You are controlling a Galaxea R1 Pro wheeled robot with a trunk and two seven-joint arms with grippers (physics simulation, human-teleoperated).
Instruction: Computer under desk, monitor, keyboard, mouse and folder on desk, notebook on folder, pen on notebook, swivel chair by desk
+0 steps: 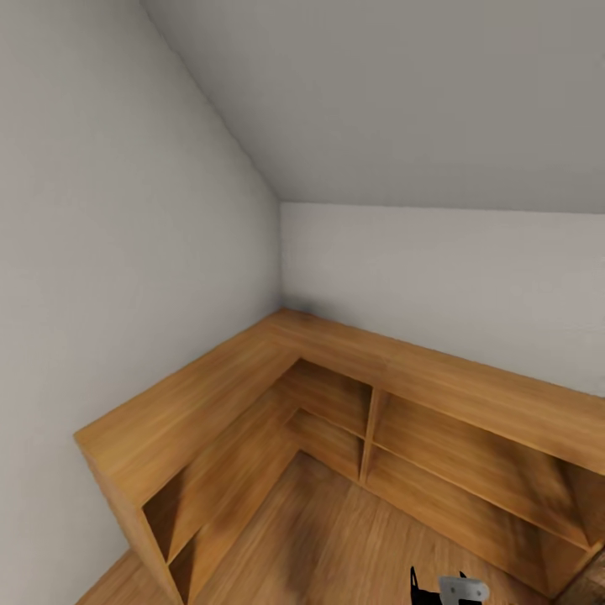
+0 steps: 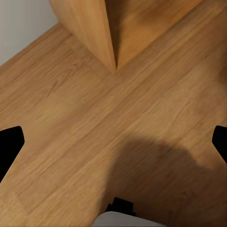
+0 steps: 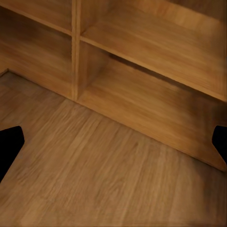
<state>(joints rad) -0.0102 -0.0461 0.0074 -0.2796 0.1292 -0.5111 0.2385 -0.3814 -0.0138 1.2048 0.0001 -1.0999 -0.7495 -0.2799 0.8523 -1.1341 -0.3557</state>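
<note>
I face a corner of the bedroom, with pale grey walls [image 1: 126, 252] under a sloped grey ceiling [image 1: 395, 92]. The desk, computer, monitor, keyboard, mouse, folder, notebook, pen and swivel chair are out of view. My left gripper [image 2: 113, 142] hangs open over the oak plank floor [image 2: 71, 118], its black fingertips [image 2: 9, 144] at the frame's two sides with nothing between them. My right gripper [image 3: 113, 142] is open too, empty, above the floor in front of the shelf compartments. A black and grey piece of my arm [image 1: 441, 588] shows at the bottom edge of the head view.
A low L-shaped oak shelf unit [image 1: 336, 344] with open compartments [image 1: 328, 395] fills the corner along both walls. Its near end panel [image 2: 92, 30] stands close to my left gripper. A divider [image 3: 74, 47] and shelf boards [image 3: 156, 52] lie ahead of my right gripper.
</note>
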